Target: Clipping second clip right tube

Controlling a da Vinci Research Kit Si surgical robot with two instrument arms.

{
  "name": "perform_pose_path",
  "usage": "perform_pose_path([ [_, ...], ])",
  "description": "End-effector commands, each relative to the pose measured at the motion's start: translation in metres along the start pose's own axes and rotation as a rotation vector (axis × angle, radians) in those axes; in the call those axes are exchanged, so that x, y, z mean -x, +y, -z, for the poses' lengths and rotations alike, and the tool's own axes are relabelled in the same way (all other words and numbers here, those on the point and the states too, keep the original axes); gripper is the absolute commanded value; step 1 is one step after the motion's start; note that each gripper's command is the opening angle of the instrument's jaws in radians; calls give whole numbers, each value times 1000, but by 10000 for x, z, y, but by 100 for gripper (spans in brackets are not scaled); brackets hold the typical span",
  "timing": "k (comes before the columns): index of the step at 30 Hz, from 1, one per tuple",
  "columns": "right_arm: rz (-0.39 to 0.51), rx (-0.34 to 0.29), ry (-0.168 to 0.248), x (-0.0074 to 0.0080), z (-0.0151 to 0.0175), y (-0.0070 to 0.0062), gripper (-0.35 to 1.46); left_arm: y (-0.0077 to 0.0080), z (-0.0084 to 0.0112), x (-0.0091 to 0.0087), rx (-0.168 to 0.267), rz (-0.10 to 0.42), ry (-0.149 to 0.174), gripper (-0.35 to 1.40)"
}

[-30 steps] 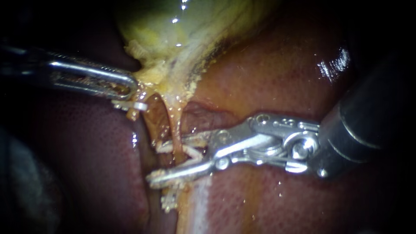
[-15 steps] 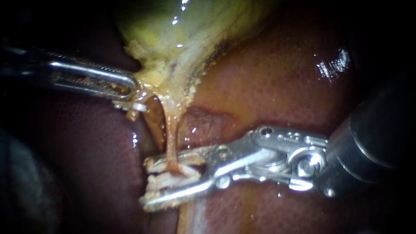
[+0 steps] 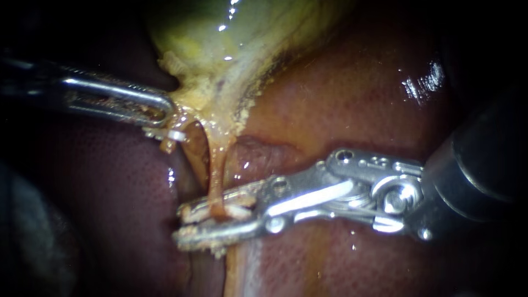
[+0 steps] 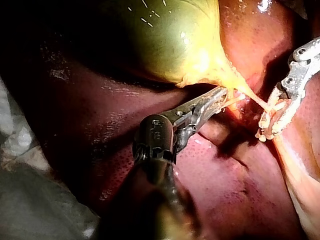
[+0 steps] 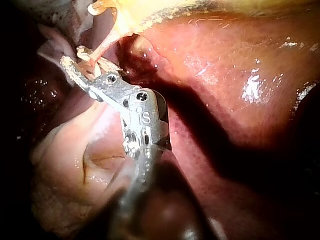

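Right instrument (image 3: 184, 224): its jaws are pressed in on the clip (image 3: 237, 211), with only a thin gap between them.
Change in the jaws: a second ago they stood wide apart with the clip spread like a V. Half a second ago they were still wide apart, and now they are nearly together.
Change in the clip: its white legs have folded from an open fork to a flat sliver between the jaws.
Right tube (image 3: 216, 176): it hangs from the gallbladder (image 3: 220, 38) neck, enters the jaws from above and sits inside the clip. It runs straighter than a second ago.
Left instrument (image 3: 168, 113): it pinches the yellow fringe at the gallbladder's neck, in the same place as in both earlier frames.
Liver (image 3: 357, 93): it is wet and red and lies behind and under both instruments.
Hidden, tube: its lower stretch is covered by the lower jaw.
Hidden, clip: I cannot tell whether its legs have met and locked.
Hidden, left instrument: the endoscope shows one looped jaw only. The left wrist view shows the jaws together on the tissue.
Hard to make out: a small white piece (image 3: 168, 133) lies just under the left jaws, and I cannot tell what it is.
Cut off: both shafts run into the dark at the edges of the view.
Crumbs: pale bits cling to the right jaws and blur their tips.
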Motion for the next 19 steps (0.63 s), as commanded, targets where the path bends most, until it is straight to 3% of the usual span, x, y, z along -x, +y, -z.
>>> perform_pose_path([
  [1, -15, 1, 1, 1, 1, -1, -20, 0, 0, 0, 0, 0, 0, -35],
  [2, -57, 0, -1, 1, 2, -2, -35, 0, 0, 0, 0, 0, 0, -35],
  [5, -157, 2, -2, 3, 6, -3, -35, -1, 0, 0, 0, 0, 0, -35],
  [19, -160, 2, -4, 7, 6, -2, -35, -2, -1, 0, 0, 0, 0, -35],
])
